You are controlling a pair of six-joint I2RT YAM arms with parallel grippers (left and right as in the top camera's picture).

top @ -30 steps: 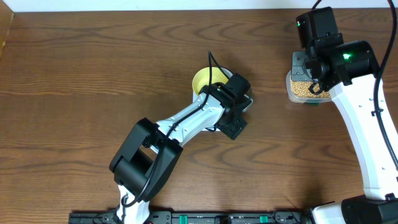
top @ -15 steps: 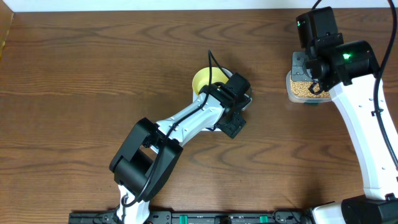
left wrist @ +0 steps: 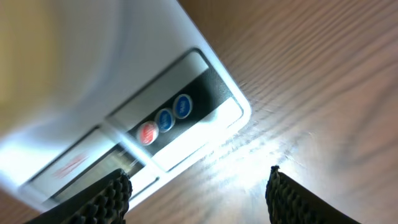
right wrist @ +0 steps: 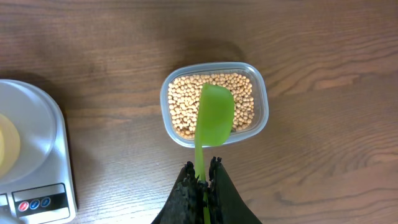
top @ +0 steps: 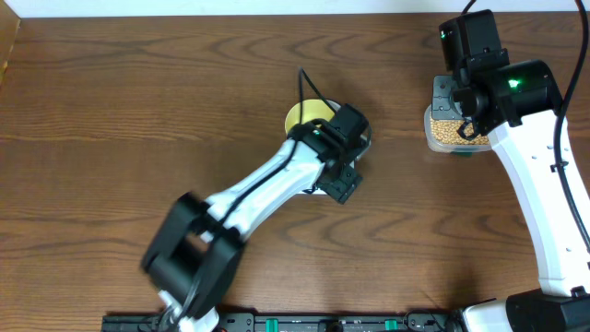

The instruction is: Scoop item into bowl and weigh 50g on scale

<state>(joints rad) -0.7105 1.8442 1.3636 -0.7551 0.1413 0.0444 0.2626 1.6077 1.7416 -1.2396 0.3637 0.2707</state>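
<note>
Overhead, we see the left arm reaching across the desk (top: 138, 111) to its middle, its wrist covering most of the scale and part of the yellow bowl (top: 302, 115), whose far rim shows just beyond the arm. The left wrist view looks down close on the scale (left wrist: 124, 62): its white front corner is fairly sharp, with a red button (left wrist: 147, 133) and two blue buttons (left wrist: 165, 119) in a row on a dark strip. The left gripper (left wrist: 199, 196) hangs over that front edge with its jaws wide apart, one fingertip (left wrist: 112, 193) over the scale and the other over bare wood, and nothing between them. At the far right of the desk, the right arm stands over a clear tub (top: 430, 129). In the right wrist view, the right gripper (right wrist: 202, 180) is closed tight on the thin handle of a green scoop (right wrist: 215, 115), which points away from the camera so that its blade lies over the middle of the tub. The beans (right wrist: 183, 99) fill the tub in a tan layer and show on both sides of the blade; we cannot tell whether the blade touches them or hangs just above. The tub sits on the wood near the scale but apart from it, with a strip of desk between them. At the left edge of that view we see the scale's round platform and a sliver of the bowl resting on it. We cannot tell from any view whether the bowl holds beans.
</note>
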